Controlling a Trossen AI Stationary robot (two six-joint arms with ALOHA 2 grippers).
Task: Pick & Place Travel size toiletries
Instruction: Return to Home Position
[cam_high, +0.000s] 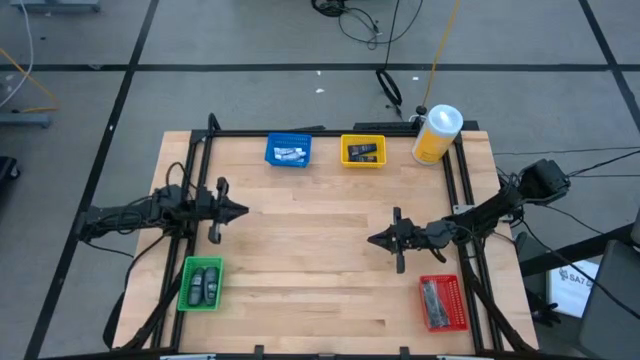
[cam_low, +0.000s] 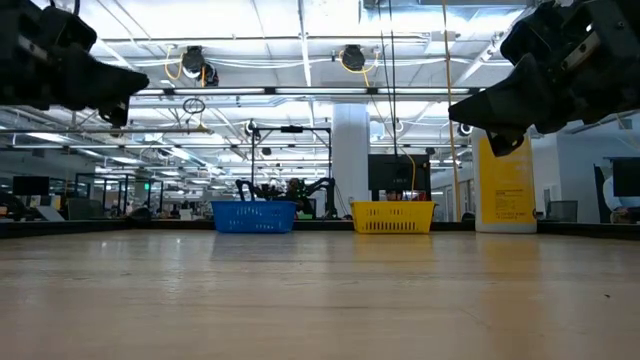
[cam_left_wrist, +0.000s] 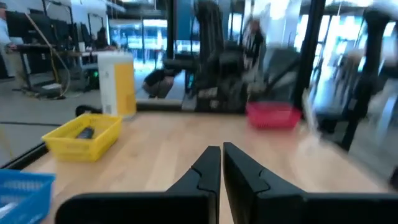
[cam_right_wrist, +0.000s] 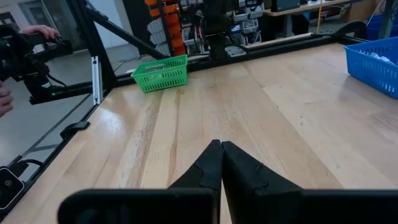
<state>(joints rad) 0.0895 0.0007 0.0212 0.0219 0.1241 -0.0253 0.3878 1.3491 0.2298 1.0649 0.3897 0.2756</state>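
Observation:
The toiletries lie sorted in four bins. Silver-white and blue ones fill the blue bin (cam_high: 288, 151), a dark one lies in the yellow bin (cam_high: 363, 152), dark ones sit in the green bin (cam_high: 200, 283) and dark tubes in the red bin (cam_high: 442, 302). My left gripper (cam_high: 243, 211) hovers shut over the table's left part, pointing right, holding nothing; its shut fingers show in the left wrist view (cam_left_wrist: 221, 163). My right gripper (cam_high: 371, 240) hovers shut over the right half, pointing left, also holding nothing (cam_right_wrist: 221, 160). Both hang above the table in the low view (cam_low: 140, 82) (cam_low: 455, 108).
A big yellow white-capped bottle (cam_high: 436, 134) stands at the far right corner beside the yellow bin. A black frame (cam_high: 200, 150) runs around the wooden table. Bare wood (cam_high: 310, 250) lies between the two grippers. A person's hand (cam_right_wrist: 37, 31) shows beyond the table's edge.

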